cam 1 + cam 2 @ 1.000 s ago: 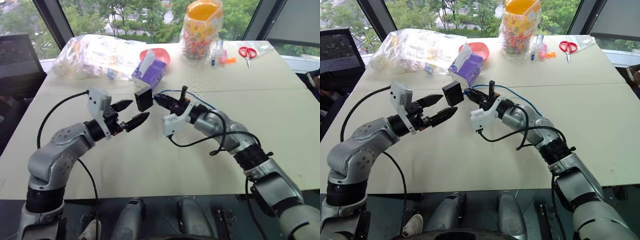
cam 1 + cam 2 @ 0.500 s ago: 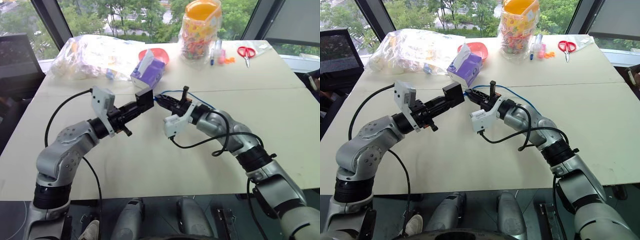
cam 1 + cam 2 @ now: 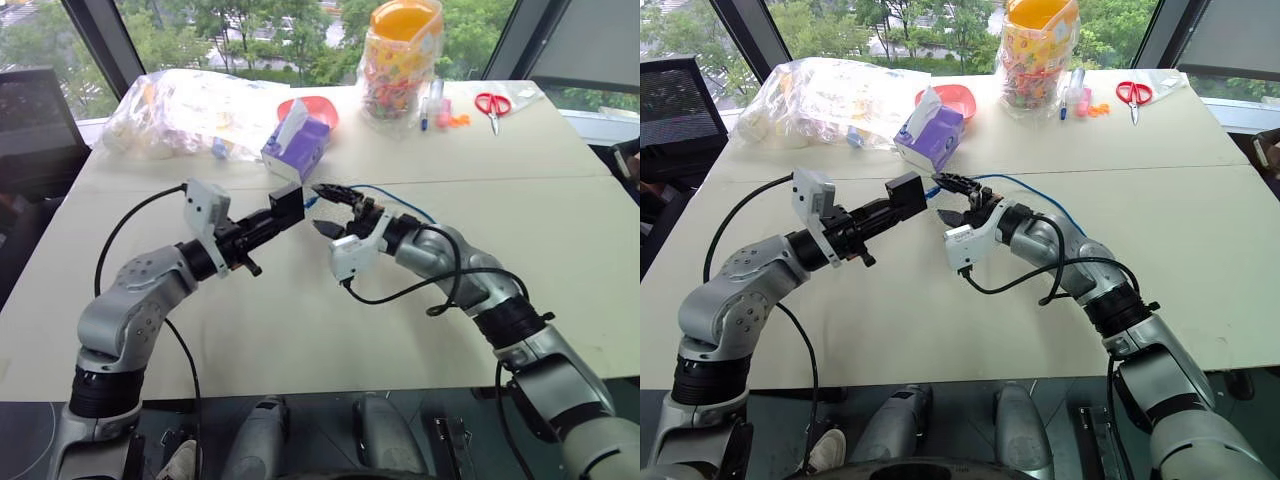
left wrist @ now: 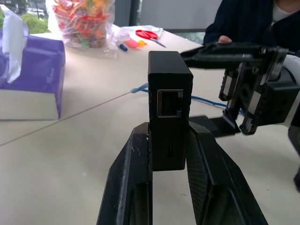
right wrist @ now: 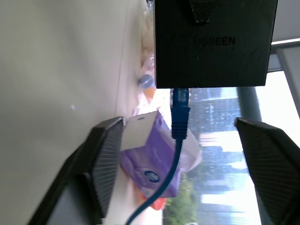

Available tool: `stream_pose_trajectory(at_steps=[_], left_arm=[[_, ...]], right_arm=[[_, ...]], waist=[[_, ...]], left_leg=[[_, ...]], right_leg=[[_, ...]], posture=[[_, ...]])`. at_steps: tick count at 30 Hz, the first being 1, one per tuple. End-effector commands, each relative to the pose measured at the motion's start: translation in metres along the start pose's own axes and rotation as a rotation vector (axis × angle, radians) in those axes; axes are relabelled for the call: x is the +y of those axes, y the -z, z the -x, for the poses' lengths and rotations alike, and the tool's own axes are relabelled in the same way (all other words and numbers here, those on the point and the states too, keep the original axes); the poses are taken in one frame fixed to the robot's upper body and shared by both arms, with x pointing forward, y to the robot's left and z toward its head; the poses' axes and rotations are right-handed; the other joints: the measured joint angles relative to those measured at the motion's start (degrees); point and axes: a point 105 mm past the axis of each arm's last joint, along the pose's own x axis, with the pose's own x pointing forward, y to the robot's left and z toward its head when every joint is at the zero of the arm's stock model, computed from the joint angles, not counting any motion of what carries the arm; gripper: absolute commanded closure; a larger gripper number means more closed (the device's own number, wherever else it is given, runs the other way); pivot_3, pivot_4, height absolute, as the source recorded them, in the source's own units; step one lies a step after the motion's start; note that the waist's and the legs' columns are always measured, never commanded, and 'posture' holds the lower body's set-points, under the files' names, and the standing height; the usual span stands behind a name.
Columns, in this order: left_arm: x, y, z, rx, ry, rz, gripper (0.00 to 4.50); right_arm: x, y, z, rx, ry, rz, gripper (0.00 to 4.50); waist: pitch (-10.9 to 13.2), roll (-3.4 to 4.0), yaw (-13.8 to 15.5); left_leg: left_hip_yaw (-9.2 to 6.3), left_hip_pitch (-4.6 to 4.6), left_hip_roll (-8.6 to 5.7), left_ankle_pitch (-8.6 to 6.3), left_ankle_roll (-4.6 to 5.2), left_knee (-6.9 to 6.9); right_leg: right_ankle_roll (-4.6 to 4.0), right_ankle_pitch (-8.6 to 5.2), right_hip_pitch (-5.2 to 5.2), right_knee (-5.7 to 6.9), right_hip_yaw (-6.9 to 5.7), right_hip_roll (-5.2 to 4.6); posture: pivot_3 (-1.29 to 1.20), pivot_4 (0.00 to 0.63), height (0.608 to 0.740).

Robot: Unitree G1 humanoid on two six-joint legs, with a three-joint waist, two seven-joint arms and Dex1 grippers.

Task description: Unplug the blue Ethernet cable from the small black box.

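Note:
My left gripper (image 3: 281,214) is shut on the small black box (image 3: 288,202) and holds it level above the table; in the left wrist view the box (image 4: 169,93) sits upright between the two fingers, with an empty port facing the camera. The blue Ethernet cable (image 3: 398,198) is plugged into the box's far side; its blue plug (image 5: 179,110) is seated in the box (image 5: 213,42). My right gripper (image 3: 953,200) stands open just to the right of the box, one finger on each side of the plug, touching nothing. The cord trails back over the table past the right wrist.
A purple tissue box (image 3: 298,146) stands just behind the grippers. Farther back are a clear plastic bag (image 3: 195,108), a red bowl (image 3: 322,107), a candy jar (image 3: 402,58), pens (image 3: 437,104) and red scissors (image 3: 492,106). A person's dark sleeve (image 4: 243,21) shows across the table.
My left gripper, open a second ago, moved in and shut on the black box. My right gripper, which held the blue plug, has opened and let go.

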Motion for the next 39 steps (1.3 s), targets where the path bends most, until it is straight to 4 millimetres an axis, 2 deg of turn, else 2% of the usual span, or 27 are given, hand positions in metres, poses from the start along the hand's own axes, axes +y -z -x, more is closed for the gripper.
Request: stream_pose_trajectory(at_steps=[1, 3, 6, 10, 14, 19, 23, 29, 35, 39], left_arm=[[0.001, -0.007, 0.012, -0.041, 0.046, -0.071, 4.1], [0.002, -0.004, 0.022, -0.026, 0.084, -0.059, 4.1], [0.009, -0.007, 0.034, -0.007, 0.105, 0.004, 4.1], [0.012, -0.016, 0.044, 0.006, 0.165, 0.04, 4.1], [0.008, -0.034, 0.052, -0.039, 0.247, 0.075, 4.1], [0.005, -0.055, 0.056, -0.1, 0.321, 0.137, 4.1], [0.003, -0.068, 0.055, -0.134, 0.348, 0.19, 4.1], [-0.009, -0.058, 0.056, -0.044, 0.379, 0.211, 4.1], [-0.014, -0.048, 0.061, 0.017, 0.392, 0.223, 4.1], [-0.014, -0.048, 0.062, 0.009, 0.39, 0.226, 4.1]], right_arm=[[-0.004, 0.005, 0.009, -0.05, -0.121, -0.354, 0.76], [-0.014, 0.006, 0.018, -0.121, -0.226, -0.574, 0.76], [-0.046, 0.007, 0.023, -0.214, -0.279, -0.831, 0.76], [-0.076, -0.004, 0.028, -0.376, -0.362, -1.075, 0.76], [-0.083, -0.02, 0.035, -0.495, -0.543, -1.228, 0.76], [-0.08, -0.033, 0.036, -0.582, -0.703, -1.302, 0.76], [-0.077, -0.037, 0.024, -0.606, -0.72, -1.335, 0.76], [-0.081, -0.036, 0.009, -0.628, -0.705, -1.364, 0.76], [-0.088, -0.033, 0.017, -0.631, -0.732, -1.343, 0.76], [-0.085, -0.03, 0.02, -0.601, -0.746, -1.325, 0.76]], waist=[[0.0, 0.0, 0.0], [0.0, 0.01, 0.0], [0.1, 0.03, -0.1], [0.1, 0.04, 0.0], [0.1, 0.04, 0.1], [0.1, 0.04, 0.0], [0.1, 0.04, -0.3], [0.1, 0.03, -0.2], [0.1, 0.04, 0.0], [0.1, 0.04, -0.1]], left_leg=[[0.0, 0.0, 0.0, 0.0, 0.0, 0.0], [0.0, 0.02, 0.02, -0.01, 0.02, -0.01], [0.0, 0.03, 0.02, -0.02, 0.05, 0.0], [-0.02, 0.04, 0.05, -0.02, 0.06, -0.02], [-0.04, -0.01, 0.05, -0.04, 0.1, -0.09], [-0.03, -0.1, 0.04, -0.06, 0.11, -0.12], [-0.03, -0.09, 0.05, -0.06, 0.11, -0.15], [-0.01, -0.12, 0.04, -0.06, 0.11, -0.16], [0.0, -0.13, 0.04, -0.06, 0.1, -0.18], [0.0, -0.14, 0.04, -0.06, 0.1, -0.18]], right_leg=[[0.0, 0.0, 0.01, -0.01, 0.0, 0.0], [0.0, 0.0, 0.07, -0.05, 0.0, 0.0], [-0.06, 0.01, 0.07, -0.08, -0.01, 0.0], [-0.14, -0.01, 0.05, -0.08, -0.06, 0.01], [-0.1, 0.01, 0.05, -0.2, -0.11, 0.0], [-0.05, 0.04, 0.01, -0.36, -0.11, 0.0], [-0.02, 0.05, -0.03, -0.36, -0.12, 0.01], [-0.01, 0.06, -0.08, -0.35, -0.11, 0.01], [-0.01, 0.06, -0.09, -0.35, -0.11, 0.0], [-0.02, 0.06, -0.09, -0.35, -0.11, 0.0]], posture=[[0.0, 0.15, 0.74], [0.0, 0.15, 0.74], [0.0, 0.15, 0.74], [0.0, 0.15, 0.74], [0.0, 0.15, 0.74], [0.0, 0.15, 0.74], [0.0, 0.15, 0.74], [0.0, 0.15, 0.74], [0.0, 0.15, 0.74], [0.0, 0.15, 0.74]])
